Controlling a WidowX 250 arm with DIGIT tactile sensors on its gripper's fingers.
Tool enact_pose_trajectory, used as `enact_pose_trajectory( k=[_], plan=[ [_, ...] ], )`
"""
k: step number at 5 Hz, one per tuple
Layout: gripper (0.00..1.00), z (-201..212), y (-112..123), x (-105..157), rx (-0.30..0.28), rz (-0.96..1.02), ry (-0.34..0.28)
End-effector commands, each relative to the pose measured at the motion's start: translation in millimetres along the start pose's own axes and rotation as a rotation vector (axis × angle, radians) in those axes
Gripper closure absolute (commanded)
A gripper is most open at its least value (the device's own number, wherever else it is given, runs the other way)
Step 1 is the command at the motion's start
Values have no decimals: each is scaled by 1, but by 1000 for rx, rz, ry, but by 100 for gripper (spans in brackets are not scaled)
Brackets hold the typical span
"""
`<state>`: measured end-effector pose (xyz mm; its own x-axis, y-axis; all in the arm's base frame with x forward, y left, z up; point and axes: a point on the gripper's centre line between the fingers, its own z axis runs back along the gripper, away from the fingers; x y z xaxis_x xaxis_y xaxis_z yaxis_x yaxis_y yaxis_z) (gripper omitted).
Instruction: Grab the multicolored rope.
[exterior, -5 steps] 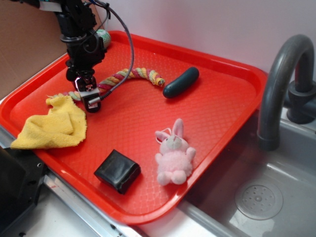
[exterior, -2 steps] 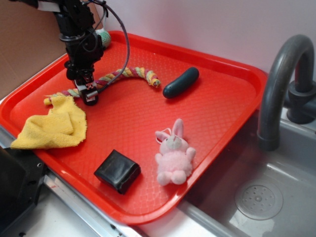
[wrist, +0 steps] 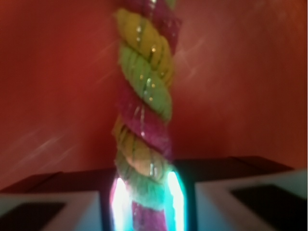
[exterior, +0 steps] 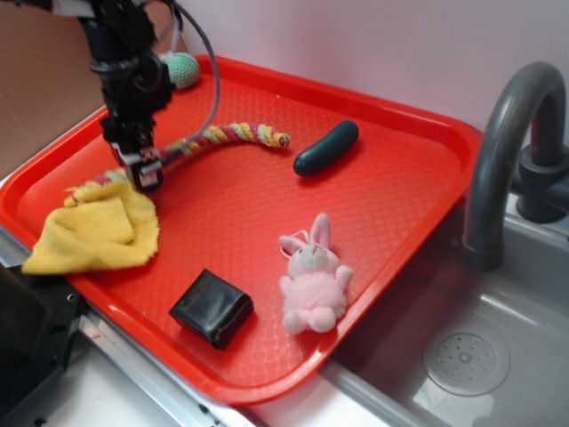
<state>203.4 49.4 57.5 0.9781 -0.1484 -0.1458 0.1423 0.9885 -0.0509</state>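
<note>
The multicolored rope [exterior: 233, 134] of pink, yellow and green twisted strands lies on the red tray [exterior: 373, 213], running from its frayed end near the dark cylinder toward the left. My gripper [exterior: 142, 171] is shut on the rope near its left part, just above the yellow cloth. In the wrist view the rope [wrist: 144, 96] runs straight up the middle of the picture and its lower stretch is pinched between my gripper's [wrist: 144, 207] two fingers.
A yellow terry cloth [exterior: 93, 229] lies crumpled under and left of the gripper. A dark cylinder [exterior: 326, 148], a pink plush bunny [exterior: 312, 276] and a black block [exterior: 212, 307] also sit on the tray. A green knitted ball [exterior: 182, 69] is at the back left. A sink and grey faucet [exterior: 507, 151] stand at right.
The gripper has closed on the rope. The rope's free end stayed near the dark cylinder, and its left end still overlaps the yellow cloth.
</note>
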Motion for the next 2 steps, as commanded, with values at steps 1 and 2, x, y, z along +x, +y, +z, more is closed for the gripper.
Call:
enact_pose_trajectory(
  k=[1, 2],
  plan=[
    [100, 98, -7, -7, -7, 193, -160],
    [100, 124, -28, -6, 20, 238, -163]
  ],
)
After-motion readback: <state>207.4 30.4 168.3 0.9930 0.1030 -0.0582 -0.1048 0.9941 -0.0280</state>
